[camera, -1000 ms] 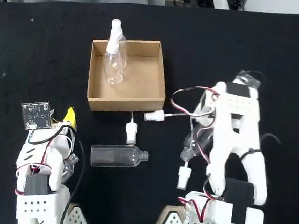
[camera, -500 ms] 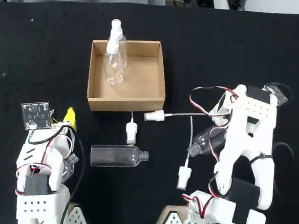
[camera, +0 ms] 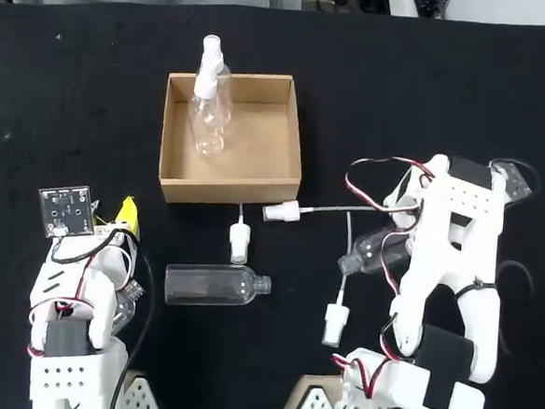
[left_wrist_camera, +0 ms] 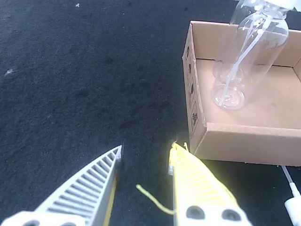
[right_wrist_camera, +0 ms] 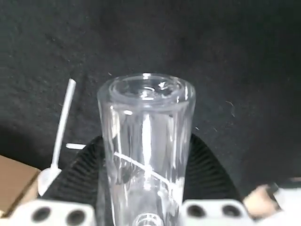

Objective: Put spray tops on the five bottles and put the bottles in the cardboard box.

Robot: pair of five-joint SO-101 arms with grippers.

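Clear bottle point(right_wrist_camera: 146, 108) clenched in right end effector point(right_wrist_camera: 146, 157); left end effector point(left_wrist_camera: 146, 148) spread apart near cardboard box point(left_wrist_camera: 249, 143) edge.

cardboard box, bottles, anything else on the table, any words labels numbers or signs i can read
No text here can be read.
Brown cardboard box: a column of small dark printed marks on its outer side wall, too small and blurred to read.
Small dark square circuit board: pale dots, nothing legible.
Clear plastic bottle: bare, no label.
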